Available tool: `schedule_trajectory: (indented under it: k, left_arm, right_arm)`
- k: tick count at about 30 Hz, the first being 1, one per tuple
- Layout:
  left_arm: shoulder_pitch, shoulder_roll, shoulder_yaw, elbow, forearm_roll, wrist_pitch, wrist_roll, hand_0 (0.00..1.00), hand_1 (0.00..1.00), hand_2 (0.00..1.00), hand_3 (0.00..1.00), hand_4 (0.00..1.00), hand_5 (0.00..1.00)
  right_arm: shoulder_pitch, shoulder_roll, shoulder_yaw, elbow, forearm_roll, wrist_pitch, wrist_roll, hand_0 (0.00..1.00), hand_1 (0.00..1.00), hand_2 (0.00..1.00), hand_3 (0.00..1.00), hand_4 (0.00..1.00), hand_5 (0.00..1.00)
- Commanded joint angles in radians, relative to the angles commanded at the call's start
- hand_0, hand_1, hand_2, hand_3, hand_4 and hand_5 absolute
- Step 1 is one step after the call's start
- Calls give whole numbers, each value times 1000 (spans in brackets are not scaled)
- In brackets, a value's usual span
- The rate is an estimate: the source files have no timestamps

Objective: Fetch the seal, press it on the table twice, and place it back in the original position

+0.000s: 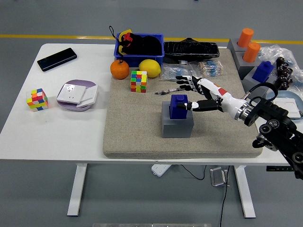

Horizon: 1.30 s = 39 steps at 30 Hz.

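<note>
1. On the white table (71, 137) a large beige mat (137, 127) is lying, and near its middle a grey block (176, 126) is carrying the blue seal (178, 106) upright on its top. I am judging the block to be the seal's home spot.

2. From three o'clock the robot's right hand (196, 93) is reaching in, fingers spread, holding nothing. Its thumb tip is sitting right at the seal's three o'clock face, and I cannot tell whether it is touching; the other fingers are fanning out toward one o'clock, apart from the seal.

3. Biggest risk, as I see it: with the thumb that close, any sideways sweep could be nudging the seal toward nine o'clock and tipping it off the block.

4. Next risk: the block looks light and free-standing, so a push could be sliding it across the mat.

5. Smaller risk: the spread fingers are hanging near the plastic packets (201, 70) at twelve o'clock and could be snagging them.

6. At eleven o'clock the colour cube (138, 81), lemon (149, 68) and orange (120, 69) are sitting well apart, hardly threatened.
</note>
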Motion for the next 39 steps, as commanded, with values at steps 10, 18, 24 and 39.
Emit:
schedule_trajectory:
  k: [10,18,24,39]
  left_arm:
    - [-2,1,0,1,-8,1,-2,724,696,682,751,698,247]
    - [2,1,0,3,-10,2,0,724,696,682,750,699,248]
    - [-1,0,-19,0,5,-1,-2,724,696,682,750,700,247]
    - [2,4,0,2,-7,4,-3,725,695,682,750,699,247]
  right_arm:
    - [-80,-70,128,33,-35,24,-32,998,998,998,998,998,634]
    - [-171,-105,298,15,-20,8,-27,998,998,998,998,998,741]
    - [-235,-128,426,14,-95,37,-81,997,959,953,956,998,733]
    - [-361,-132,612,-5,-194,83,-173,949,915,883,880,998,603]
